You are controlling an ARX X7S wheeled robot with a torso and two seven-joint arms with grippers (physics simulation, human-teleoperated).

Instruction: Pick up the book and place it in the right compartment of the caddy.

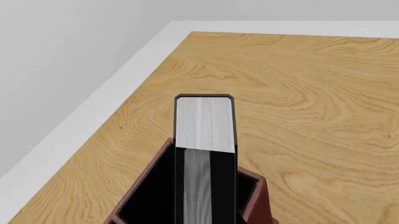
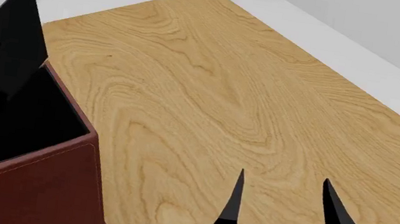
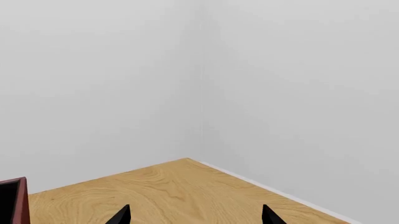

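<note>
Book [image 1: 205,123] standing upright, lower part down inside right compartment [image 2: 22,122] of caddy [image 2: 40,189], upper part sticking out above rim; white page edges face the left wrist camera, glossy black cover faces the head camera. Compartment is black-lined with red-brown stitched front wall, at caddy's corner on the wooden counter [image 2: 224,104]. Left tool: only dark parts of it show at book's top and lower down across its cover in head view, so cannot tell if it grips the book or not. Right tool [image 2: 281,203] low at head view's near edge, over bare counter, well apart from caddy, fingers [image 2: 233,202] spread wide, holding nothing. Grey walls behind counter in right wrist view.
</note>
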